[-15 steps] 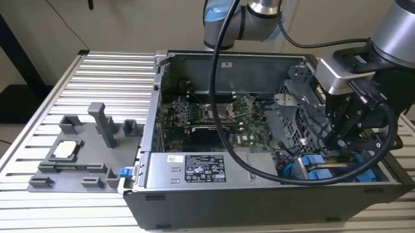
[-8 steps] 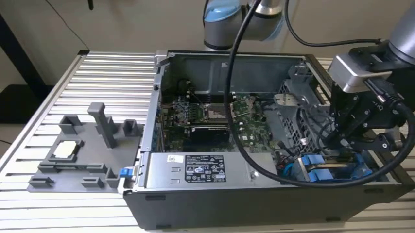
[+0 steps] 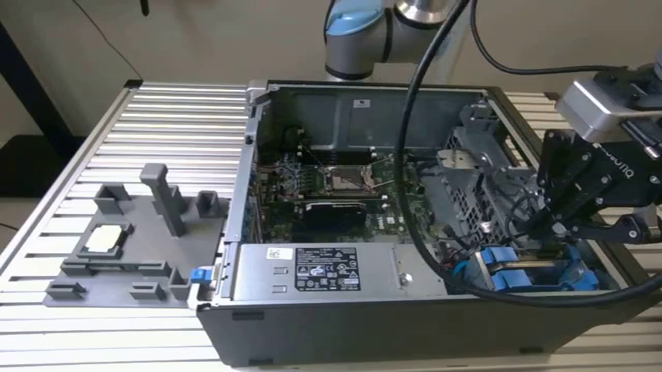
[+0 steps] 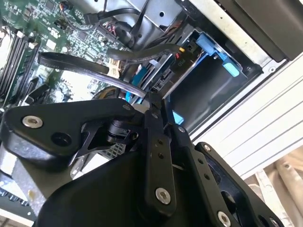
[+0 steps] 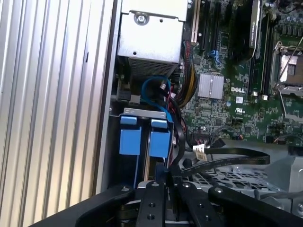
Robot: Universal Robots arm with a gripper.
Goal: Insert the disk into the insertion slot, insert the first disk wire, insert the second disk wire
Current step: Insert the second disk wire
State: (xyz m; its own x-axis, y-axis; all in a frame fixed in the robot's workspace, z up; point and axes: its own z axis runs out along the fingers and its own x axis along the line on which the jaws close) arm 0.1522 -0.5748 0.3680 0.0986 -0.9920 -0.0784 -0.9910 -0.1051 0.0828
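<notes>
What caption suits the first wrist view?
End effector poised beside the blue-framed disk seated in the insertion slot, black flat wires trailing over the motherboard.

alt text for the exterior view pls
A black gripper reaches into the open computer case at the exterior view's right, just above blue-framed drive carriers. The green motherboard lies mid-case; a grey parts tray sits on the slatted table.

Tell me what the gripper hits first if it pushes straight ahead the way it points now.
Most likely the disk, whose blue carrier sits just ahead of the gripper in the insertion slot. A black cable runs close beside that line; depth is unclear, so it could touch first.
</notes>
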